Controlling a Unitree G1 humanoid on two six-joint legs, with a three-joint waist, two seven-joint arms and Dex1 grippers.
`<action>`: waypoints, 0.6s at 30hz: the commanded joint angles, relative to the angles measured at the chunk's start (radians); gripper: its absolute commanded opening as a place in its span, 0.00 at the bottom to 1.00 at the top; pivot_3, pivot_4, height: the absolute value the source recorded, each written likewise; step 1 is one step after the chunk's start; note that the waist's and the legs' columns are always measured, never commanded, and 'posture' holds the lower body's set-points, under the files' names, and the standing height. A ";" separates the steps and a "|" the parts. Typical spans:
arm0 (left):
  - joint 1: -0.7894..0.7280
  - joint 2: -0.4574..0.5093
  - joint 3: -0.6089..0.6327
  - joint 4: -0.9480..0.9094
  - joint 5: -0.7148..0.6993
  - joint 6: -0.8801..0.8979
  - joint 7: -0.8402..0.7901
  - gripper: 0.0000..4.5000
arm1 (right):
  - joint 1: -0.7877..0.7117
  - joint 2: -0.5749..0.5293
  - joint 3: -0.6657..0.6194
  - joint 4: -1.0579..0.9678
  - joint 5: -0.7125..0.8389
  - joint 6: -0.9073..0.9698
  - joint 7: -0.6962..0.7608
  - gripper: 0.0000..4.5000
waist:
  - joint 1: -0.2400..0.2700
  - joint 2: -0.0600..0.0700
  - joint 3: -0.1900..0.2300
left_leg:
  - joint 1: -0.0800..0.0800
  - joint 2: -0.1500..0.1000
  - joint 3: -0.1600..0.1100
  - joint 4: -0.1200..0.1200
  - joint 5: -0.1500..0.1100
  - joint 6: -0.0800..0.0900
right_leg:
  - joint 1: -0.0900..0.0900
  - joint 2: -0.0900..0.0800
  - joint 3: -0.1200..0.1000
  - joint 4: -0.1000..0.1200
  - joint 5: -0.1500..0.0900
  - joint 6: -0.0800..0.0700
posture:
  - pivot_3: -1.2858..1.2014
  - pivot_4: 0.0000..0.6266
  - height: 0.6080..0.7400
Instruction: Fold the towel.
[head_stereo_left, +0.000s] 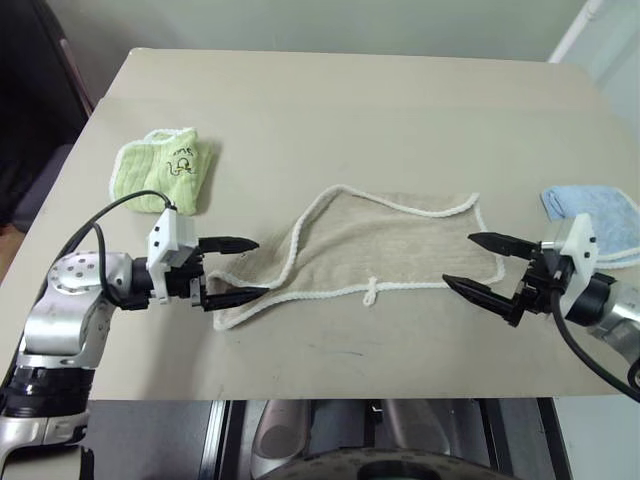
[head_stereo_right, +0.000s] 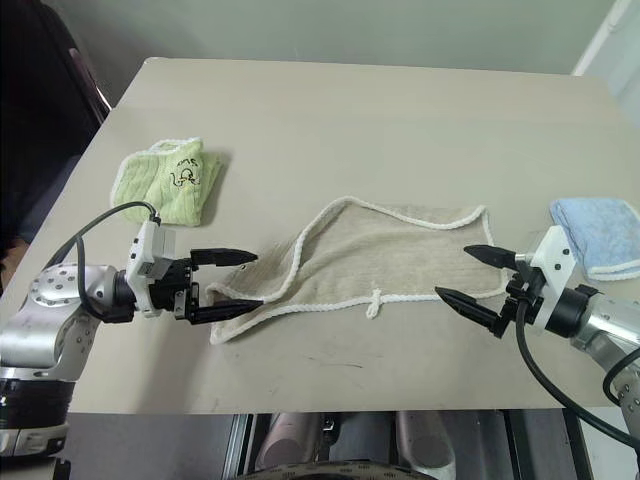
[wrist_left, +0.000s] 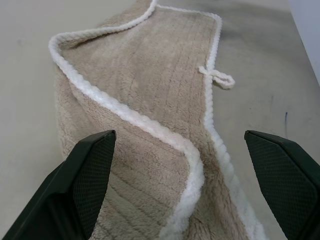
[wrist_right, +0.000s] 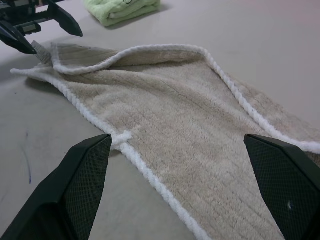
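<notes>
The beige towel (head_stereo_left: 400, 250) with white corded edging lies loosely doubled over in the middle of the table, its small white loop (head_stereo_left: 370, 294) on the near edge. My left gripper (head_stereo_left: 258, 267) is open and points along the table at the towel's left end, which lies between and under its fingers (wrist_left: 85, 180). At the towel's right end my right gripper (head_stereo_left: 460, 259) stands open too, fingers (wrist_right: 75, 185) spread over the cloth (wrist_right: 175, 120). Neither gripper holds anything. The right wrist view also catches the left gripper (wrist_right: 37, 30) at the towel's far end.
A folded light-green cloth (head_stereo_left: 165, 170) with a printed drawing lies at the back left. A light-blue cloth (head_stereo_left: 600, 218) sits by the table's right edge, behind my right gripper. The tan table (head_stereo_left: 350, 110) stretches bare behind the towel; its front edge runs close below both grippers.
</notes>
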 joint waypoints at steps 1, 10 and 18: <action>0.015 0.002 0.020 -0.029 -0.004 -0.018 0.001 0.99 | 0.001 -0.008 -0.021 -0.012 0.015 -0.005 0.014 1.00 | 0.000 0.000 0.000 | 0.000 0.000 0.000 0.000 0.000 0.000 | 0.000 0.000 0.000 0.000 0.000 0.000 | 0.52 0.24 0.68; 0.001 -0.021 -0.003 0.011 0.015 -0.058 -0.008 0.99 | -0.015 -0.016 -0.026 0.016 0.001 -0.016 0.022 1.00 | -0.001 0.000 0.000 | 0.000 0.000 0.000 0.000 0.000 0.000 | 0.000 0.000 0.000 0.000 0.000 0.000 | 0.52 0.24 0.68; -0.031 -0.052 -0.031 0.048 0.040 -0.104 -0.013 0.99 | -0.142 -0.017 0.047 0.121 -0.092 -0.093 0.043 1.00 | -0.002 0.000 0.000 | 0.000 0.000 0.000 0.000 0.000 0.001 | 0.000 0.000 0.000 0.000 0.001 -0.001 | 0.52 0.24 0.68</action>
